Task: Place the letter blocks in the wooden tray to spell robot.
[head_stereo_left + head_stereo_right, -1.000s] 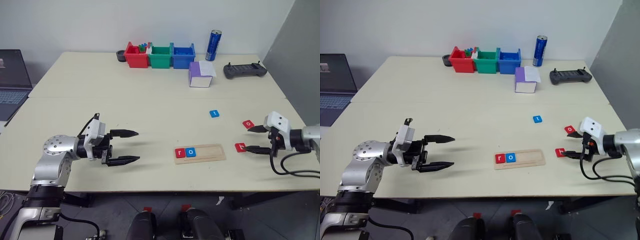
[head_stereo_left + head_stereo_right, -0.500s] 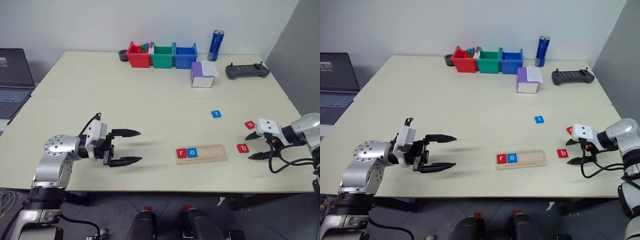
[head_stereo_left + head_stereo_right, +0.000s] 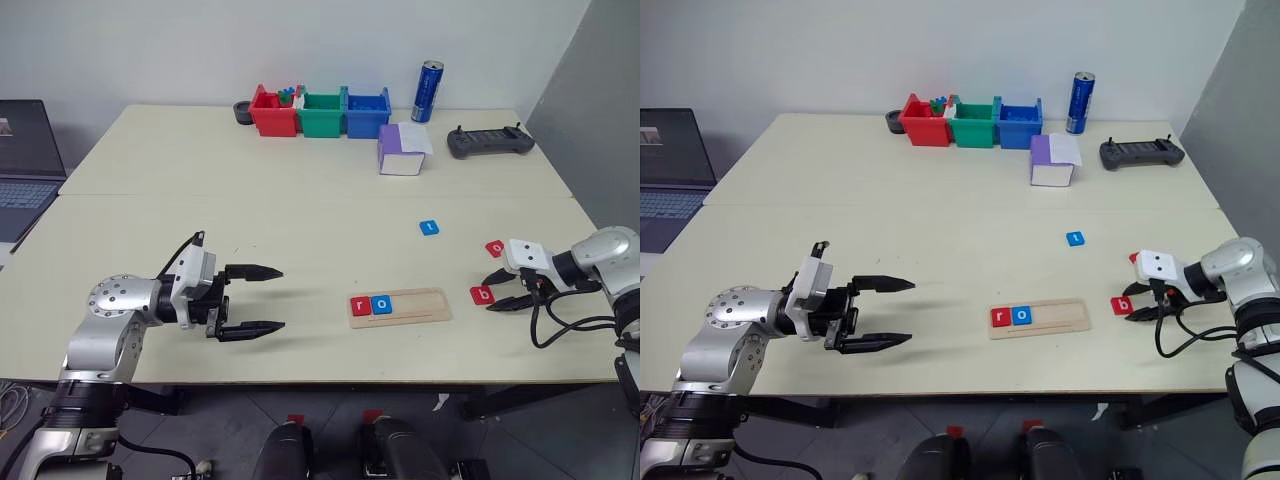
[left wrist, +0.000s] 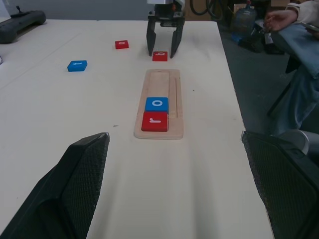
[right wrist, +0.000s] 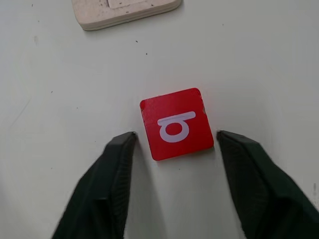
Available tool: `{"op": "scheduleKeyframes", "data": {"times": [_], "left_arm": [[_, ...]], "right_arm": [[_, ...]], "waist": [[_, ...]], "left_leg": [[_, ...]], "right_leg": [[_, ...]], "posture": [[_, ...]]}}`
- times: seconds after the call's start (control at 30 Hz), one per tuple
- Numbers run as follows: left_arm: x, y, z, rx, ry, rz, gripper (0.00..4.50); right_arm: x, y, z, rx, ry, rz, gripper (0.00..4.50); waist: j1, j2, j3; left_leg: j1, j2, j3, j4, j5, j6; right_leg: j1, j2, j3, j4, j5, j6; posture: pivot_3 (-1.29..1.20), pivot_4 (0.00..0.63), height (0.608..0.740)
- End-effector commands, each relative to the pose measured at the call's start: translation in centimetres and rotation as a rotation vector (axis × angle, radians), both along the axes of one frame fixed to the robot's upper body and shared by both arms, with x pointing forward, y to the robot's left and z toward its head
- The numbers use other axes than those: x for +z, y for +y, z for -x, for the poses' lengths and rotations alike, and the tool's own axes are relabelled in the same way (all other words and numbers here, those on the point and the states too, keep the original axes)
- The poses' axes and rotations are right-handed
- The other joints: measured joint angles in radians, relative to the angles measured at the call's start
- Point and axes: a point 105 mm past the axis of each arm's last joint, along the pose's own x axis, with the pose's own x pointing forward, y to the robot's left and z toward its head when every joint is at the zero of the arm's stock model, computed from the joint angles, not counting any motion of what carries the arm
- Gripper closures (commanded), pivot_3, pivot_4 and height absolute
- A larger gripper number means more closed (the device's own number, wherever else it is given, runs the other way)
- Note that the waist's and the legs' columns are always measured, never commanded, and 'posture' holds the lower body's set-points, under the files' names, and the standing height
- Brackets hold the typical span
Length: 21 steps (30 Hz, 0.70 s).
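Two blocks, red r (image 4: 155, 121) and blue o (image 4: 156, 104), sit at the tray's (image 4: 162, 82) left end. The right wrist view shows the red b (image 5: 176, 123) flat on the table between the right gripper's (image 5: 174, 142) narrowed fingers, neither touching. The left gripper (image 3: 262, 299) hovers wide, well apart.

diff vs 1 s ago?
Right gripper has come down over the red b block and narrowed, fingers astride it with gaps on both sides, no grip yet. Left gripper stays open in place; wooden tray still holds r and o.
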Motion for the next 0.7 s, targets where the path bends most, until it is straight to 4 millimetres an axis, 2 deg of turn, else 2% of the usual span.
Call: {"op": "scheduleKeyframes", "data": {"times": [0.03, 0.13, 0.27, 0.33, 0.4, 0.53, 0.7], "left_arm": [[0.9, 0.0, 0.2, -0.002, -0.031, -0.001, 0.0], [0.8, 0.0, 0.3, 0.0, -0.028, -0.002, 0.0], [0.8, 0.0, 0.5, -0.001, -0.022, -0.004, 0.0], [0.7, -0.1, 0.5, -0.005, -0.022, -0.009, 0.0], [0.6, -0.2, 0.6, -0.013, -0.02, -0.014, 0.0], [0.4, -0.5, 0.7, -0.02, -0.016, -0.018, 0.0], [0.4, -0.7, 0.6, -0.027, -0.015, -0.023, 0.0]], "right_arm": [[-0.4, -0.1, 0.5, 0.015, 0.039, 0.007, 3.03], [-0.3, -0.1, 0.4, 0.019, 0.038, 0.006, 3.04], [1.5, 1.0, 0.1, 0.058, 0.019, -0.037, 3.04], [3.4, 3.2, -0.2, 0.103, -0.014, -0.106, 3.04], [4.4, 5.0, 0.4, 0.172, -0.018, -0.117, 3.04], [4.8, 8.1, 1.3, 0.277, -0.005, -0.051, 3.04], [4.1, 10.5, 1.6, 0.3, 0.018, -0.021, 3.04]], "waist": [[0.0, 0.0, 0.0], [0.0, 0.0, 0.0], [-0.001, 0.0, 0.0], [-0.002, 0.001, 0.001], [-0.003, 0.002, 0.001], [0.0, 0.002, 0.001], [0.004, 0.002, 0.001]], "left_leg": [[0.0, 0.0, 0.0, 0.0, 0.0, 0.0], [0.0, 0.0, 0.0, 0.0, 0.0, 0.0], [0.0, 0.0, 0.0, 0.0, 0.0, 0.0], [0.0, 0.0, 0.0, 0.0, 0.0, 0.0], [0.0, 0.001, 0.001, 0.0, 0.0, 0.0], [0.0, 0.001, 0.0, 0.0, 0.0, 0.0], [0.0, 0.001, 0.0, 0.0, 0.0, 0.0]], "right_leg": [[0.0, 0.0, 0.0, 0.0, 0.0, 0.0], [0.0, 0.0, 0.0, 0.0, 0.0, 0.0], [0.0, 0.0, 0.0, 0.0, 0.0, 0.0], [0.0, 0.0, 0.001, 0.001, 0.0, 0.0], [-0.001, 0.0, 0.001, 0.001, 0.0, 0.0], [-0.001, 0.0, 0.0, 0.001, 0.0, 0.0], [-0.001, 0.0, 0.0, 0.001, 0.0, 0.0]], "posture": [[0.0, 0.15, 0.74], [0.0, 0.15, 0.74], [0.0, 0.15, 0.74], [0.0, 0.15, 0.74], [0.0, 0.15, 0.74], [0.0, 0.15, 0.74], [0.0, 0.15, 0.74]]}}
